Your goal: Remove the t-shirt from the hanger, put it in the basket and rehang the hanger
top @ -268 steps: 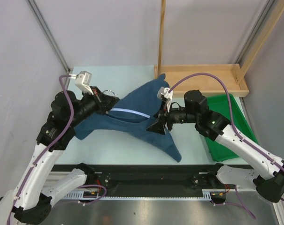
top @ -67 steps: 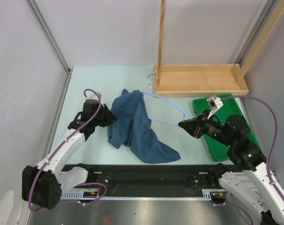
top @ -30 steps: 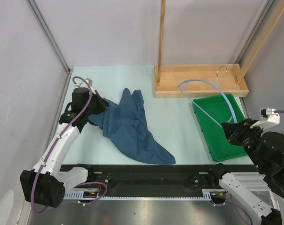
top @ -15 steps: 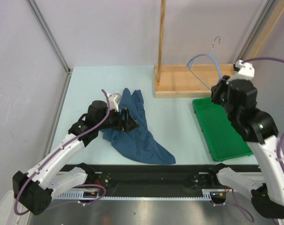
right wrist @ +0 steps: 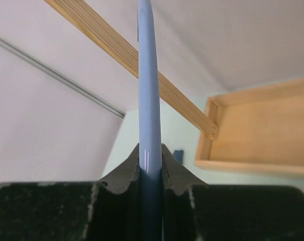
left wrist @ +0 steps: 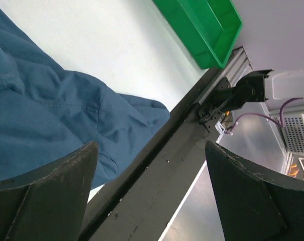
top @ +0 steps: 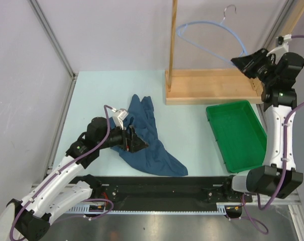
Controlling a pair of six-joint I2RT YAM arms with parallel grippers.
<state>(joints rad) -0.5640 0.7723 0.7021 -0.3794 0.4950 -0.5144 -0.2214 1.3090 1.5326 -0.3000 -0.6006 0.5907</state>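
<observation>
- The t-shirt (top: 152, 150) lies crumpled in a heap on the pale table (top: 96, 90). It sits left of centre, and its long tail runs toward the near edge.
- The shirt is off the hanger (right wrist: 146, 90), and the two are well apart.
- The left gripper (left wrist: 152, 150) hovers well above the shirt with its fingers spread wide and nothing between them.
- From its wrist camera the blue cloth lies beyond the fingertips. They do not touch it.
- The right gripper (top: 244, 61) is raised high at the far right, above the wooden rack base (top: 212, 88).
- Its fingers are pinched on one end of the pale-blue hanger, and the plastic bar runs straight up out of the clamp.
- The bare hanger hangs in the air to the left of that gripper, with its metal hook (top: 228, 10) uppermost. It is just right of the rack's upright post (top: 172, 40).
- The green tray (top: 237, 135) sits on the table on the right, in front of the rack base.
</observation>
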